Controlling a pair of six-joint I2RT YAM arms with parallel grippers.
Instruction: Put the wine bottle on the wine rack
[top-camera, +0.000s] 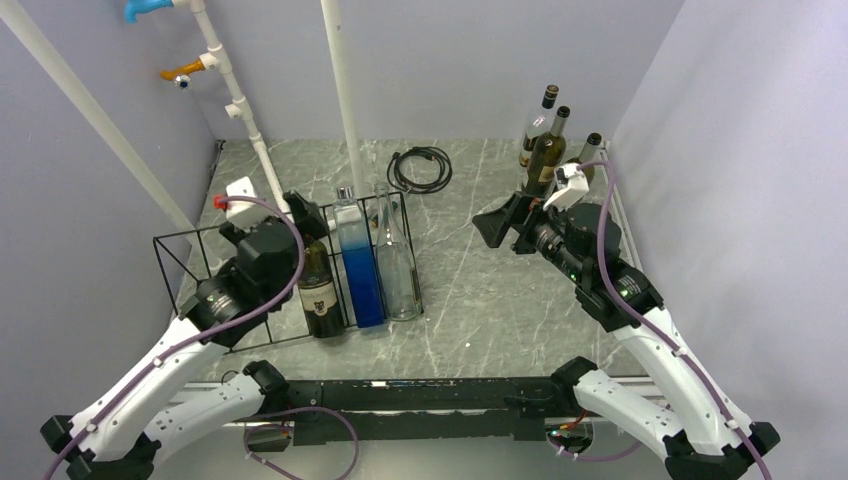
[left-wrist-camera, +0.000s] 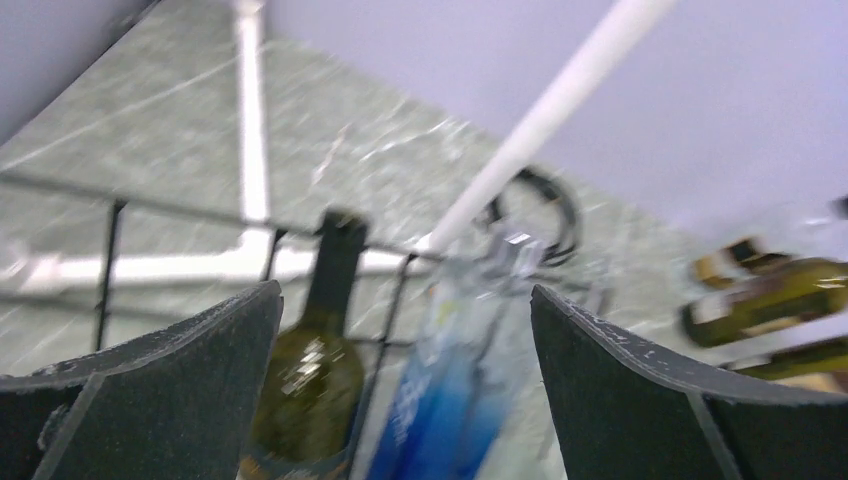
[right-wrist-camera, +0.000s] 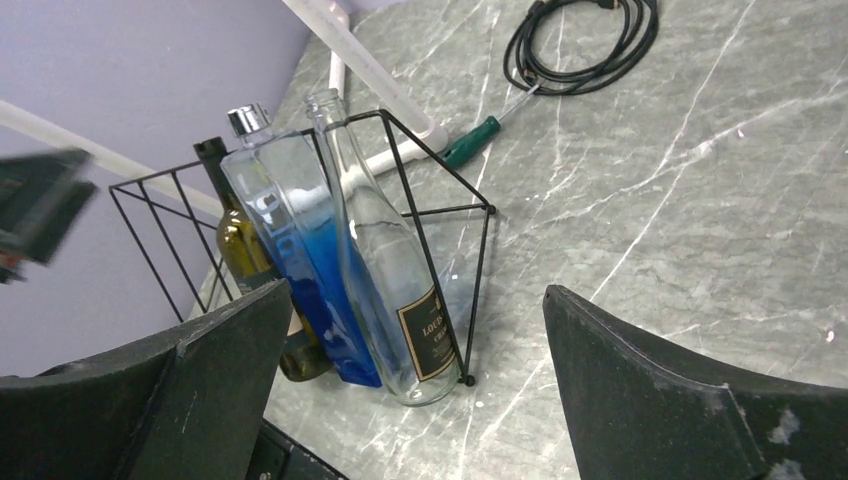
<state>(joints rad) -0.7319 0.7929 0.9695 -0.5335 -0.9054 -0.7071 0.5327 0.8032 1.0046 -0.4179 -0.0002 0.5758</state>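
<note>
Dark green wine bottle (top-camera: 318, 288) leans, neck up, inside the black wire wine rack (right-wrist-camera: 488, 209).

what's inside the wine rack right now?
The wine rack holds three bottles side by side at its right end: a dark green wine bottle, a blue bottle, a clear bottle. The left arm covers the bays further left from above, but they are empty.

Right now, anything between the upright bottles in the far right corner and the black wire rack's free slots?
Yes. The left arm hangs over the free left slots of the black wire rack; a dark green bottle, a blue bottle and a clear glass bottle fill its right end.
</note>
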